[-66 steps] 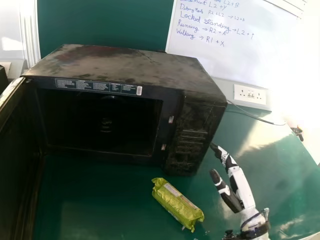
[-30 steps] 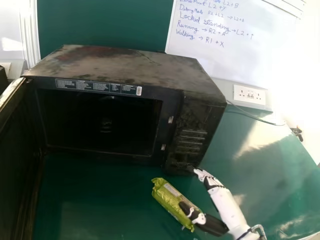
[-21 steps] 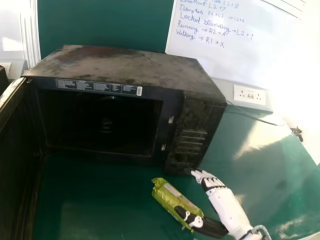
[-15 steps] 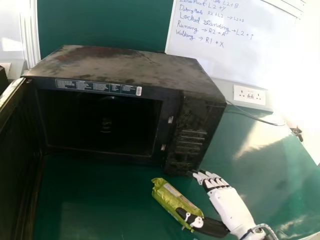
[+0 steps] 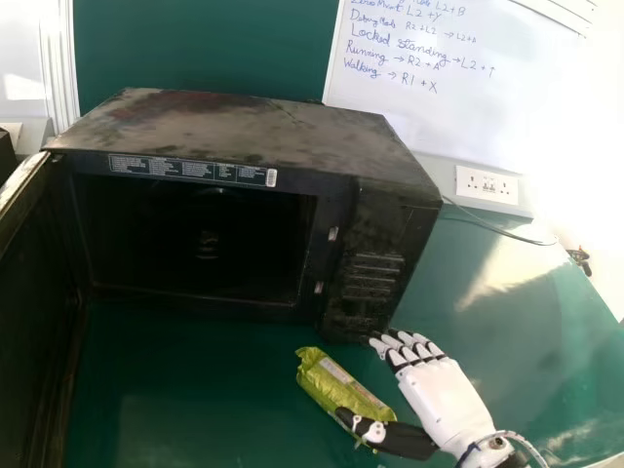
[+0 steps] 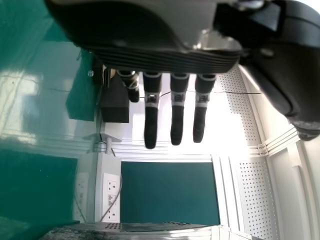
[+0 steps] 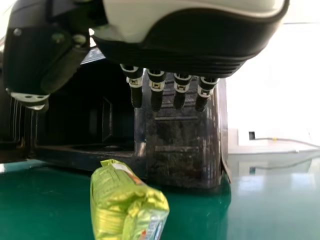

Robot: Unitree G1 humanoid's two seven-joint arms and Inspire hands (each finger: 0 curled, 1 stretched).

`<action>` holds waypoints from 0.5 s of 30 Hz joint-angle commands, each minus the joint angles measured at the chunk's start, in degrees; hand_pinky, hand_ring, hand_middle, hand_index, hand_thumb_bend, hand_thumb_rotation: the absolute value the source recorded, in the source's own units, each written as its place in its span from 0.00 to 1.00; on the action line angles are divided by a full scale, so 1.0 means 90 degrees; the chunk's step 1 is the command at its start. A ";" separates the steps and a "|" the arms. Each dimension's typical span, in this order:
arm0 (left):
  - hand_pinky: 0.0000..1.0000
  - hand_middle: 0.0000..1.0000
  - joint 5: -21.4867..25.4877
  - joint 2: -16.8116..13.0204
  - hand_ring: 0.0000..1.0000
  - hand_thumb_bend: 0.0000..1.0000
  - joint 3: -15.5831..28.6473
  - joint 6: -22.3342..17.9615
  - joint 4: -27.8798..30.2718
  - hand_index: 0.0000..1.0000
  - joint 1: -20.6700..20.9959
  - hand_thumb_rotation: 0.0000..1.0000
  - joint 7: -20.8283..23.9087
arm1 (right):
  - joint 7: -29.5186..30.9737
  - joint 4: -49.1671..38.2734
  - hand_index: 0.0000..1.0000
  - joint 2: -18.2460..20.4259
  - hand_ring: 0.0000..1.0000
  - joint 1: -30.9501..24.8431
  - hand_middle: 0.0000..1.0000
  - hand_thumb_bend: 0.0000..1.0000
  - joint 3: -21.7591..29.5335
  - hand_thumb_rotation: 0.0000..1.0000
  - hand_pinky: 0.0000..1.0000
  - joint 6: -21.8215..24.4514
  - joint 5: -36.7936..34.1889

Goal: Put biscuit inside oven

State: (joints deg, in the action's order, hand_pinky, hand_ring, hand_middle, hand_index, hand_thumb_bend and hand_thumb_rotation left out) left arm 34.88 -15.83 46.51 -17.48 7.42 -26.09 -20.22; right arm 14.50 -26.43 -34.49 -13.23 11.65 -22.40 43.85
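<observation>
A glossy green table (image 5: 195, 390) bears a black, box-shaped oven (image 5: 263, 127), door open at left. Right hand (image 5: 439, 395), near right: released, back upward, fingers extended, thumb overlapping a yellow-green plastic biscuit packet (image 5: 336, 382) outside the oven; the right wrist view adds its crumpled end. Left hand (image 6: 165, 57), left wrist view: released, fingers straight.
</observation>
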 commanded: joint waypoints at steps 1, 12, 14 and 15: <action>0.49 0.73 -0.0026 0.0056 0.63 1.00 -0.0023 -0.0002 0.0074 0.73 -0.0062 0.67 0.0000 | 0.0019 -0.0121 1.00 -0.0131 1.00 0.0034 1.00 0.86 -0.0038 0.94 1.00 0.0063 0.0188; 0.47 0.72 -0.0032 0.0094 0.62 1.00 -0.0016 0.0002 0.0138 0.72 -0.0101 0.69 -0.0003 | 0.0040 -0.0392 1.00 -0.0147 1.00 -0.0084 1.00 0.86 -0.0162 0.94 1.00 0.0264 0.0659; 0.47 0.72 -0.0031 0.0090 0.62 1.00 -0.0016 -0.0007 0.0136 0.72 -0.0107 0.69 -0.0018 | 0.0014 -0.0439 1.00 -0.0136 1.00 -0.0119 1.00 0.86 -0.0187 0.94 1.00 0.0306 0.0778; 0.47 0.72 -0.0019 0.0095 0.62 1.00 -0.0017 0.0009 0.0152 0.72 -0.0114 0.68 -0.0014 | 0.0001 -0.0459 1.00 -0.0131 1.00 -0.0132 1.00 0.86 -0.0202 0.94 1.00 0.0328 0.0848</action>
State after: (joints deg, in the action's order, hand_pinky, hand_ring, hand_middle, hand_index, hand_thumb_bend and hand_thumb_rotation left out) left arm 34.88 -15.28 46.51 -17.41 8.50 -26.54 -20.21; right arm 14.55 -29.81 -35.58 -13.83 10.35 -19.72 50.85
